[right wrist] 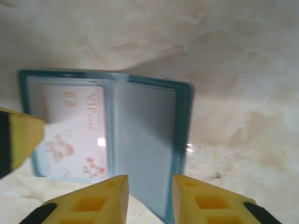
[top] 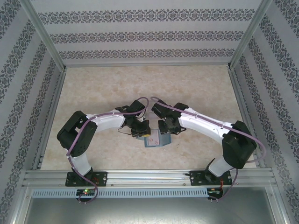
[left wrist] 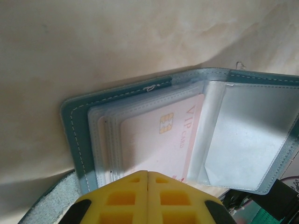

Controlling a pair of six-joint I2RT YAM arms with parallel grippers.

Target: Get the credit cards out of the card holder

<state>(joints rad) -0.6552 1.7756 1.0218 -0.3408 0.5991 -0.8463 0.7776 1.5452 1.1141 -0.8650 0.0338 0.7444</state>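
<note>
Teal card holder [top: 155,143] lies open on the marbled table [top: 140,84]. Seen from above, both arms bend over it, with the left gripper [top: 140,132] at its left edge and the right gripper [top: 165,130] at its right edge. Jaws and contents are too small to read from this height.

Left wrist view: the left gripper's yellow fingers [left wrist: 121,200] meet without a gap at the holder's near edge, over its left leaf. Whether they pinch a sleeve or only press on it cannot be told. A pinkish-white credit card [left wrist: 159,135], marked VIP and with its chip showing, sits in that leaf's front sleeve. Further sleeve edges are stacked behind it, their contents unclear. The right leaf's clear sleeve [left wrist: 247,135] looks empty.

Right wrist view: the right gripper's jaws stand apart, with the near edge of the empty right leaf in the gap and no contact evident. This view adds the holder's full outline, which the left wrist view crops.

Judged step: the holder is opened and steadied, and no card is out yet. The next move calls for the right gripper to shift across to the card's free edge and draw it out along its sleeve.
</note>
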